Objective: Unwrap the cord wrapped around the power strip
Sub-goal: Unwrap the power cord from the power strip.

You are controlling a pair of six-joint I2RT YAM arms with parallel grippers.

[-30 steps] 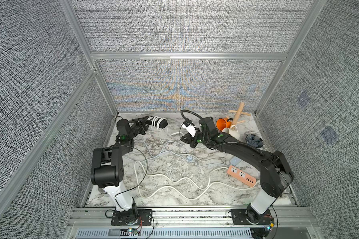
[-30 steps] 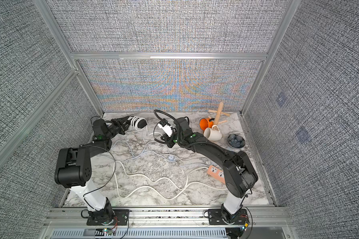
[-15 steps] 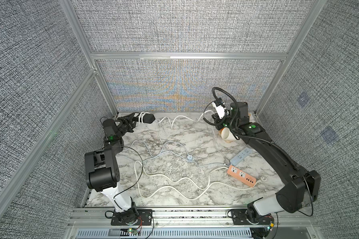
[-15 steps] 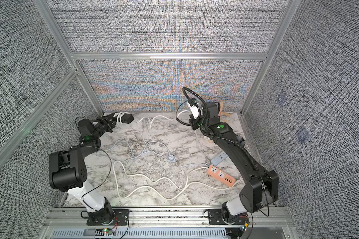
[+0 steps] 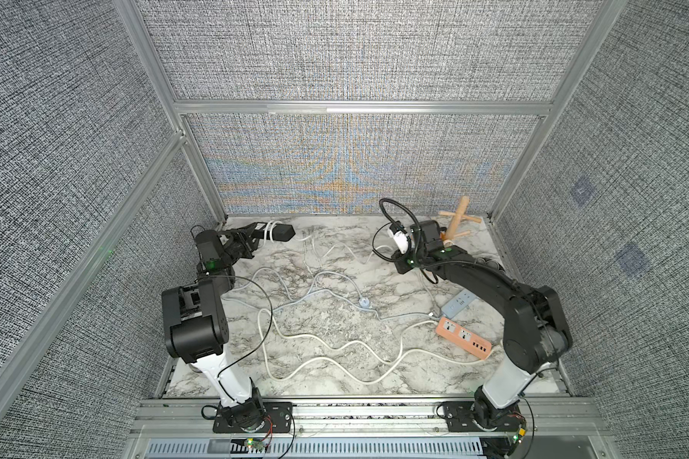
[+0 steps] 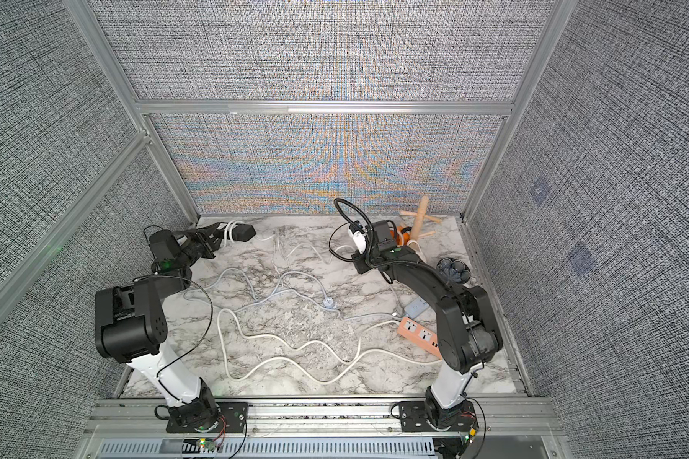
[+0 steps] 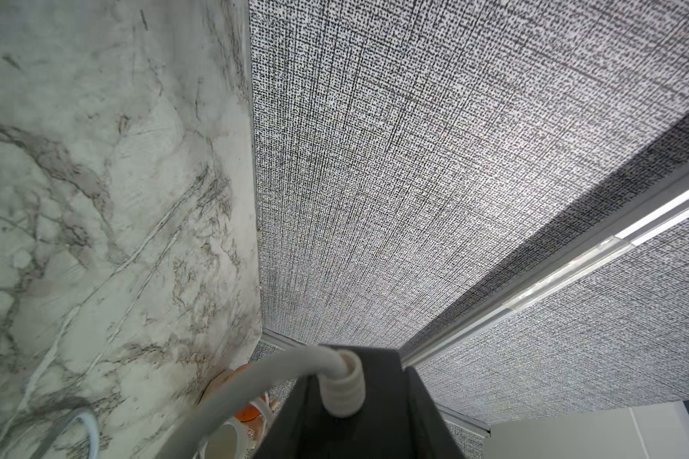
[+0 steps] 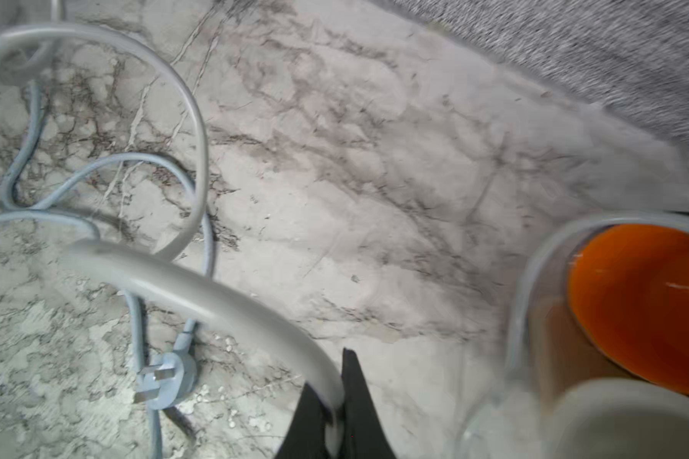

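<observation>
Cord (image 8: 215, 302) in grip of right hand (image 8: 335, 397)

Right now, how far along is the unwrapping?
Partly done: a long stretch of white cord runs free between the grippers. In hand: left gripper grips the black power strip; right gripper pinches the cord. Left: loops still around the strip.

Black power strip (image 7: 390, 401), white cord (image 7: 251, 379) leaving its end, marble tabletop (image 7: 96, 198) behind

text: none legible | labels, brands, numbers — none readable | signs: none
</observation>
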